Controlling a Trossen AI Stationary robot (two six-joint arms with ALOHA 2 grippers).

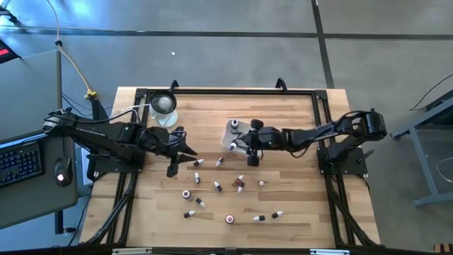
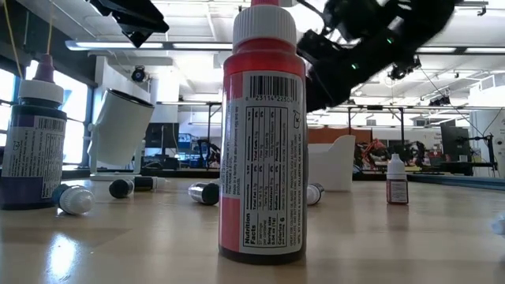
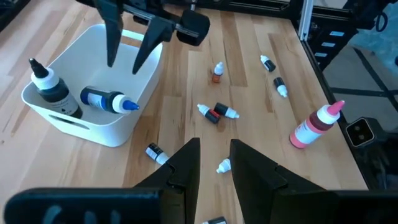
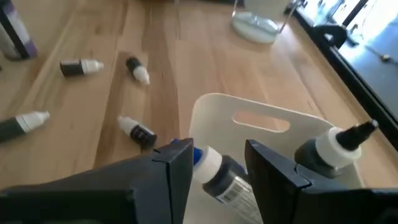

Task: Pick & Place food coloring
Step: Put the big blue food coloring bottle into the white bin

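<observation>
The table (image 3: 261, 106) is pale wood with a smooth, faintly satin grain. Under the right gripper (image 4: 219, 163), the white tray (image 3: 106, 124) looks like smooth matt plastic. The food coloring bottles (image 3: 217, 112) are glossy plastic with printed paper labels. Both grippers' fingers (image 3: 186, 165) are matt black.

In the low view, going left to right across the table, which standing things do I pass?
Dark purple bottle → tilted white cup-shaped thing → big red bottle up front → white tray → small upright red dropper bottle.
</observation>
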